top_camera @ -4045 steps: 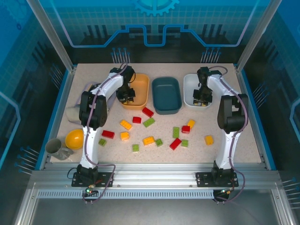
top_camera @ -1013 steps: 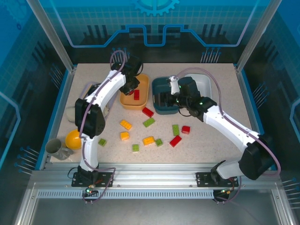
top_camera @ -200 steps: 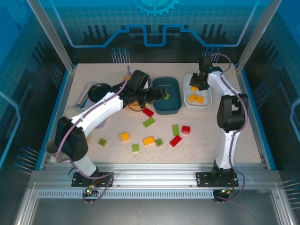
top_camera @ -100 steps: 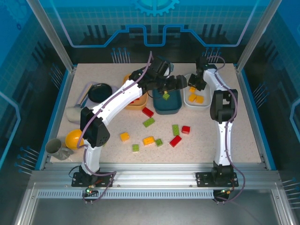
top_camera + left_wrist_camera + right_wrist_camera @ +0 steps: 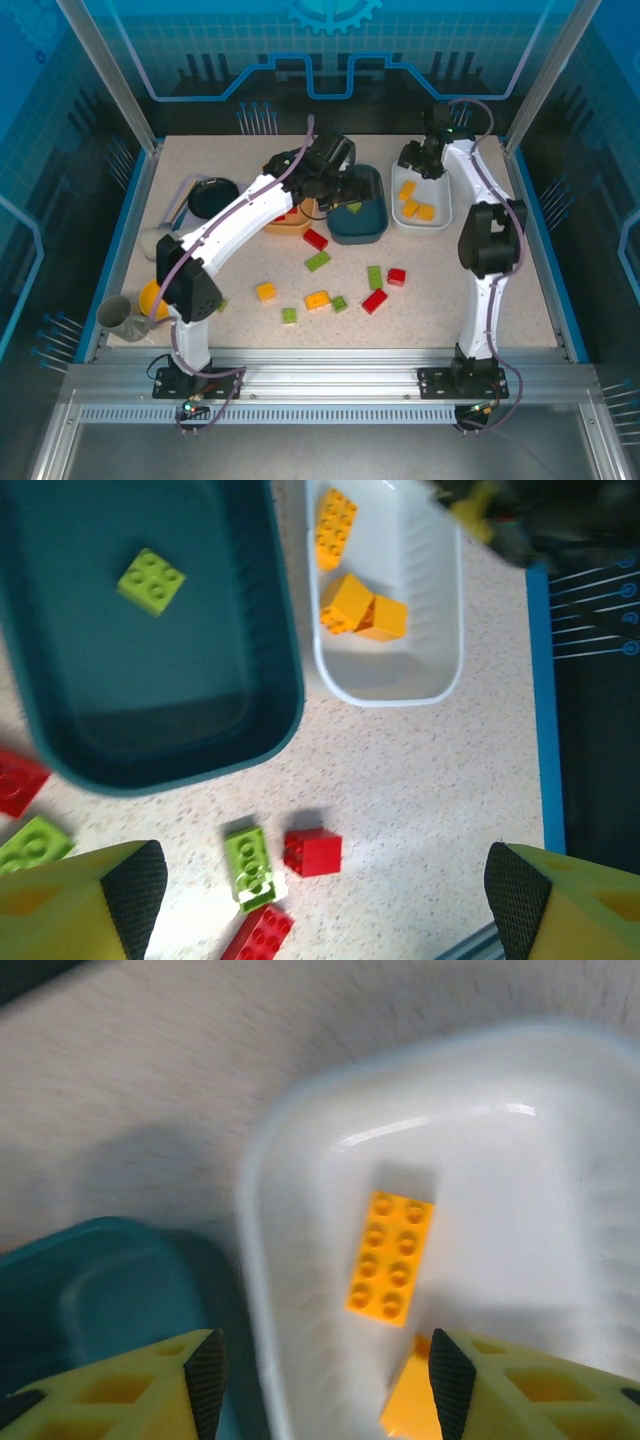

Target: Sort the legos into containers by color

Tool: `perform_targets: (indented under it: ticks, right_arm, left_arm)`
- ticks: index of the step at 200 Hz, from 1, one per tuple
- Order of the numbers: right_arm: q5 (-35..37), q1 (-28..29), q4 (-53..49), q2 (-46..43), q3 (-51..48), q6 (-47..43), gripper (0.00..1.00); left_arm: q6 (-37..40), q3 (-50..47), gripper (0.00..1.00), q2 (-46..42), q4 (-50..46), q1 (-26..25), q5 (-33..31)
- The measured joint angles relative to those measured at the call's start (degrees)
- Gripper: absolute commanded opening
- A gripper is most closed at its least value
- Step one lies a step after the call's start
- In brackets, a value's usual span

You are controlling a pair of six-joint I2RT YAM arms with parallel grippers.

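My left gripper (image 5: 346, 190) hangs open and empty over the dark teal tub (image 5: 372, 226), where one light green lego (image 5: 151, 581) lies. The right gripper (image 5: 325, 1385) is open above the far end of the white tub (image 5: 443, 190), over a yellow oblong lego (image 5: 391, 1255); two more yellow ones (image 5: 347, 604) lie beside it. My left arm partly hides the orange tub (image 5: 283, 222). Loose on the table are red (image 5: 315, 240), green (image 5: 318, 261) and yellow (image 5: 266, 291) legos, plus a red square (image 5: 313, 851) and a green oblong (image 5: 250, 863).
A black round plate (image 5: 212, 197) sits at the far left. A yellow bowl (image 5: 152, 295) and a grey cup (image 5: 115, 312) stand at the near left by the left arm. A blue rim (image 5: 552, 710) bounds the table to the right of the white tub.
The right gripper opened and left the yellow oblong lego lying in the white tub. The left arm drew back a little to the left over the teal tub, still open.
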Motion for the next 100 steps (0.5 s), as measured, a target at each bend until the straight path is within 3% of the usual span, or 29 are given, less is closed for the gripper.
perform_targets:
  ticks: [47,100]
  right_arm:
    - [1.1,9.1,9.8,-20.8,-16.0,-3.7,0.58]
    - [-0.6,16.1,16.3,-33.1,-36.3,-8.1,0.59]
  left_arm:
    - [-3.4,-12.0,0.86,-11.4,-1.6,1.9,-3.4]
    - [-7.2,-20.5,0.85,-18.9,-4.4,4.3,-7.1]
